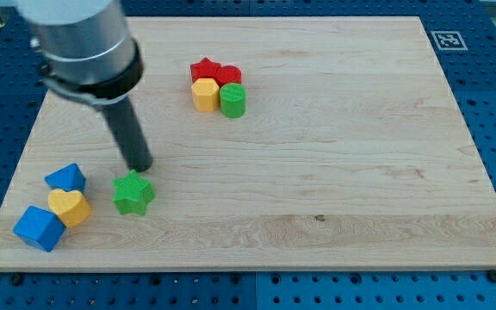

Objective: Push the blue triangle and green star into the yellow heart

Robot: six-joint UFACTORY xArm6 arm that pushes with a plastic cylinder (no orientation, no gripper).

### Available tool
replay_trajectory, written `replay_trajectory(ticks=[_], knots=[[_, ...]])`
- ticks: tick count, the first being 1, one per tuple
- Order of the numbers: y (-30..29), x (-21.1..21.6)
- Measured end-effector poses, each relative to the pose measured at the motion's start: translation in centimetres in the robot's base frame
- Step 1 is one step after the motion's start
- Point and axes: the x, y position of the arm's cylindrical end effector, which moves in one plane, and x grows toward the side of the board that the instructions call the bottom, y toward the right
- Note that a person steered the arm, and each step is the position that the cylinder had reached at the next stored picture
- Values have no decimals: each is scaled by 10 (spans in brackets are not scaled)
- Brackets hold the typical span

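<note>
Rod only on this arm, no claw fitted, so nothing opens, closes or grips; my tip rests on the wooden board, at the view's left, w/ the rod leaning up and left into the big grey arm housing at the top-left corner.

Camera view, task things first. Green star lies just below my tip, twd the view's bottom, its upper point very near the tip; can't tell if they actually touch. Yellow heart sits to the view's left of the star, w/ a clear gap of bare wood between them. Blue triangle is right above the heart, touching or nearly so, and lies left of my tip, a bit lower in the view. Blue cube sits below-left of the heart, pressed against it, near the board's bottom-left corner.

Other blocks, well apart from my tip, twd the view's top centre: a tight cluster of four. Red star top left, red block top right (shape unclear), yellow block bottom left, green cylinder bottom right. All four touch their neighbours.
</note>
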Motion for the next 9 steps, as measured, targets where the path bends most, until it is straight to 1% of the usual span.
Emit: replay_trajectory(ticks=[1, 2, 4, 6, 8, 9], knots=[[10, 13], [7, 40], [2, 76], [2, 82], [-28, 82], [-28, 82]])
